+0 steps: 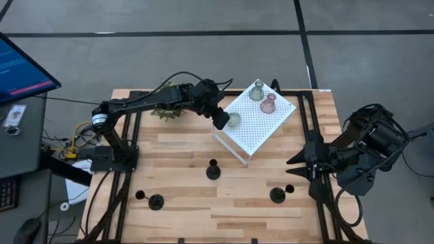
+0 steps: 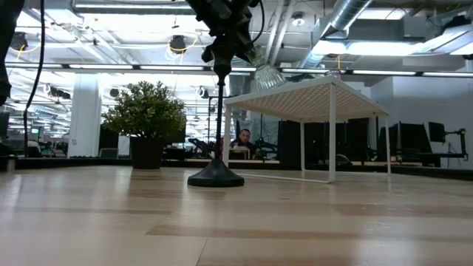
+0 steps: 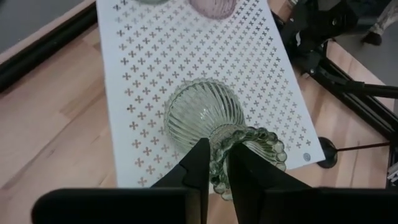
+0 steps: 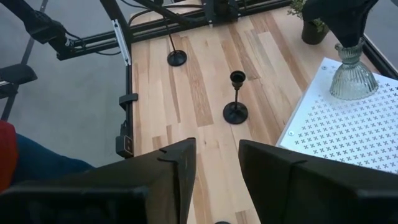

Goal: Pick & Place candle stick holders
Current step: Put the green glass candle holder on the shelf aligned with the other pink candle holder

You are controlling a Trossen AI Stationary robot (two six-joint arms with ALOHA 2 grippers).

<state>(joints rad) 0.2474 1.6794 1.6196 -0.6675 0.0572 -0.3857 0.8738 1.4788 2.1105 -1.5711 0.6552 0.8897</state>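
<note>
L end effector (image 3: 214, 171) over the near-left corner of the white box (image 1: 271, 125), fingers (image 3: 194, 168) pinched on the beaded neck of a greenish glass holder (image 3: 205, 115). Holder upright (wide base toward the perforated top, narrower beaded rim up by the fingers); low view shows the base just above the box top, contact cannot be told. Grip closed on the holder.

On the box top, far end: second greenish holder (image 1: 256, 90) and pink holder (image 1: 268, 104), just beside each other, upright.

Three black holders on the wood surface (image 1: 183, 196), well apart from each other: one mid-surface in front of the box (image 1: 213, 169), one near the front-left (image 1: 156, 201), one front-right (image 1: 277, 195) near the R arm. All upright on round bases.

Potted plant (image 1: 166, 108) at the far-left of the surface, beside the L arm.

R end effector (image 4: 216, 165) parked at the right edge of the surface, off the box, holding nothing; fingers apart w/ a clear gap (seen in the R wrist view), pointing toward the surface's middle.

Low view: a person seated in the room behind, seen under the box.
</note>
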